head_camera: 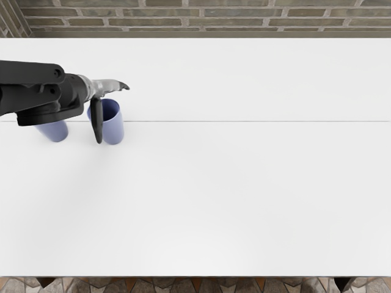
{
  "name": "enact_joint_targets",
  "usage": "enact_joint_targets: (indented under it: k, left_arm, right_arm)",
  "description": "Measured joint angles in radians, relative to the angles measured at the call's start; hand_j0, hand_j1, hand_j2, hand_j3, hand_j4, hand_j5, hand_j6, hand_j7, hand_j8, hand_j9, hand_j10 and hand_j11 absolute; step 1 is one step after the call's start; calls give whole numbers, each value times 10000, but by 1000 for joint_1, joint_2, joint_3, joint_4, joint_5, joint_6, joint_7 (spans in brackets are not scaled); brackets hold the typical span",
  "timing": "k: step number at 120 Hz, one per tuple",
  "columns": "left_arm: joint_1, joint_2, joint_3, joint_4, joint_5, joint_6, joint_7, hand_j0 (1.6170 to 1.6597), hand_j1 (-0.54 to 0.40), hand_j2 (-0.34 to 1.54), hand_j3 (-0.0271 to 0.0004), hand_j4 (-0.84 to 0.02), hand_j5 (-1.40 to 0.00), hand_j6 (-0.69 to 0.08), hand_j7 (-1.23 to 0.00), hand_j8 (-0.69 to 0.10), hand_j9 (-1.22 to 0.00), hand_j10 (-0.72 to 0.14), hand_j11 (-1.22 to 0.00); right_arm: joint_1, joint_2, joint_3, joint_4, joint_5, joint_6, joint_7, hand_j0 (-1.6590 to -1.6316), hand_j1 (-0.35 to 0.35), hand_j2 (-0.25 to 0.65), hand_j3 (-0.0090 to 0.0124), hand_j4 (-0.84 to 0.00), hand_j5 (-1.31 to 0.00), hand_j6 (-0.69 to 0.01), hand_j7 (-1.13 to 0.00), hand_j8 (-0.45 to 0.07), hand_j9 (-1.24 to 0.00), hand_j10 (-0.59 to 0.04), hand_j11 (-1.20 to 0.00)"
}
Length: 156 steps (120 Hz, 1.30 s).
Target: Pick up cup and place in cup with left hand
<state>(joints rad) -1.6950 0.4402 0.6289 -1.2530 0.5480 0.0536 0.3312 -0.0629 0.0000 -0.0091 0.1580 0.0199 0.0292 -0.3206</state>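
At upper left, our left hand (93,88), fingers spread, meets a blue cup (113,130); we judge the grasp needs closing next.

Two cups stand on the left part of the table (214,195), side by side and apart — the outer cup (58,132) partly hidden under the left arm (33,91), the inner cup (115,129) to its right. The left hand (96,91) is at the inner cup, partly overlapping it. Behind the table runs a wall (208,22) — before it, floor (195,285) shows.
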Motion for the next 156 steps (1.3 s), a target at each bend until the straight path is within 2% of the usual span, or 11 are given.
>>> enact_joint_targets:
  k: [71,105,156]
  left_arm:
    - [8,-8,19,4,-1,83,-6,16581,1332,371,0,-1820,-2348,-1826,-2347,-1824,-2347,-1817,-2346]
    - [26,-18,30,0,0,136,-6,16581,1109,410,0,-2007,-2592,-2013,-2591,-2011,-2590,-2004,-2590]
    - [26,-15,49,-14,0,155,-8,16581,892,446,0,-2185,-2826,-2191,-2825,-2190,-2824,-2183,-2824]
  right_arm:
    - [0,0,0,0,0,0,0,-16581,-3491,0,0,-2,0,-3,0,-2,0,-1,0]
    - [0,0,0,0,0,0,0,-16581,-3491,0,0,-2,0,-3,0,-2,0,-1,0]
    - [0,0,0,0,0,0,0,-16581,-3491,0,0,-2,0,-3,0,-2,0,-1,0]
